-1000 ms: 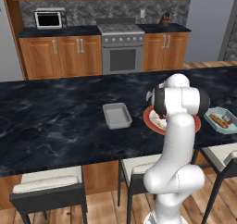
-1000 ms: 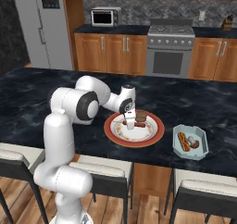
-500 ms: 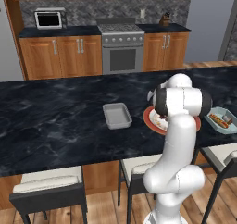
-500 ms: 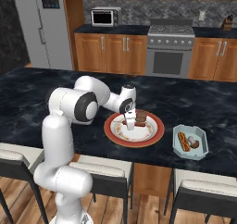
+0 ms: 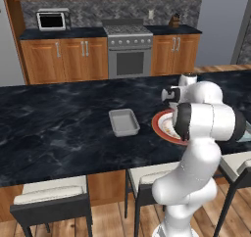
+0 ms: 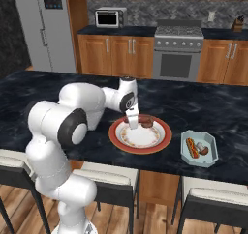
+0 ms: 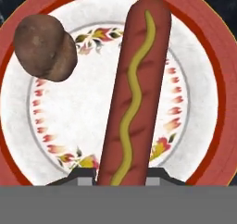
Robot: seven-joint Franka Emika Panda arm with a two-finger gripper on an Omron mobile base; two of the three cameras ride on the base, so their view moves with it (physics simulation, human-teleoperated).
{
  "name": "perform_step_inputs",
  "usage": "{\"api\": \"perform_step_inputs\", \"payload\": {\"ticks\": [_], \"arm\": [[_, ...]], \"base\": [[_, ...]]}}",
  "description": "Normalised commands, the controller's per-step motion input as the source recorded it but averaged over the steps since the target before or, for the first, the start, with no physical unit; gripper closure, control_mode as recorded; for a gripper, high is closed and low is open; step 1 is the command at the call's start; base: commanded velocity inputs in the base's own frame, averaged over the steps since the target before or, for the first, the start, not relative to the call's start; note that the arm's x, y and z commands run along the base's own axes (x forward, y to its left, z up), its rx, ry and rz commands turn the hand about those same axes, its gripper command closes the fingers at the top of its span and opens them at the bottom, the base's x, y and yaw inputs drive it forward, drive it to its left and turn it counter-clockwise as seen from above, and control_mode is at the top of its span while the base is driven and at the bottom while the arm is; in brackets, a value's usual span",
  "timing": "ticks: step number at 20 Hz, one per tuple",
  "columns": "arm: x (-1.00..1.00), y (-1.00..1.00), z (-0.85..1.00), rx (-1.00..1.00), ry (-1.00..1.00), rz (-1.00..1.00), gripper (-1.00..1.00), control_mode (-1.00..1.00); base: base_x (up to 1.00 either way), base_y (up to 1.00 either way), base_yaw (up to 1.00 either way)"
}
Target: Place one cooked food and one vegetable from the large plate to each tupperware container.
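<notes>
Nearest in the hand view, we see the sausage (image 7: 134, 93), red-brown with a wavy line of mustard along it, running from the bottom centre of the frame up to the top right of centre. Its lower end sits between the two dark fingertips (image 7: 81, 176) at the bottom edge, and we read the gripper (image 7: 121, 177) as pinched on that end. Under it lies the large plate (image 7: 203, 65), white with a flower ring and a red-orange rim. A brown potato (image 7: 45, 47) rests at the upper left of that frame, on the plate's white centre, apart from the sausage.

In the right base view the gripper (image 6: 132, 123) points down over the left part of the large plate (image 6: 162, 142), which sits at the centre of the frame on the dark marble counter (image 6: 213, 107). The potato (image 6: 147, 122) lies at the plate's far side. Just to the right of the plate stands the pale blue container (image 6: 210, 156) with a sausage and a brown lump in it.

In the left base view the grey container (image 5: 123, 122) sits at the centre, left of the plate (image 5: 160, 126), which the arm partly covers.

Farther back, at the top of both base views, we see the stove (image 6: 178, 58), wooden cabinets (image 5: 64, 59) and a microwave (image 5: 51, 20).
</notes>
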Motion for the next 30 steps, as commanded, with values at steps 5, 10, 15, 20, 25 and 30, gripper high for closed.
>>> {"api": "perform_step_inputs", "payload": {"ticks": [5,10,15,20,25,30], "arm": [[-0.17,0.38,0.84,-0.02,-0.02,0.22,1.00,-1.00],[0.00,0.46,0.49,0.00,0.00,0.41,1.00,-1.00],[0.16,0.83,0.09,0.00,0.02,0.43,1.00,-1.00],[0.26,0.91,0.00,0.00,0.00,0.46,1.00,-1.00],[0.26,0.89,0.00,0.00,0.00,0.46,1.00,-1.00],[0.30,0.48,-0.12,-0.02,0.00,0.23,1.00,-1.00]], "base": [[0.00,0.00,0.00],[0.00,0.00,0.00],[0.00,0.00,0.00],[0.00,0.00,0.00],[0.00,0.00,0.00],[0.00,0.00,0.00]]}}
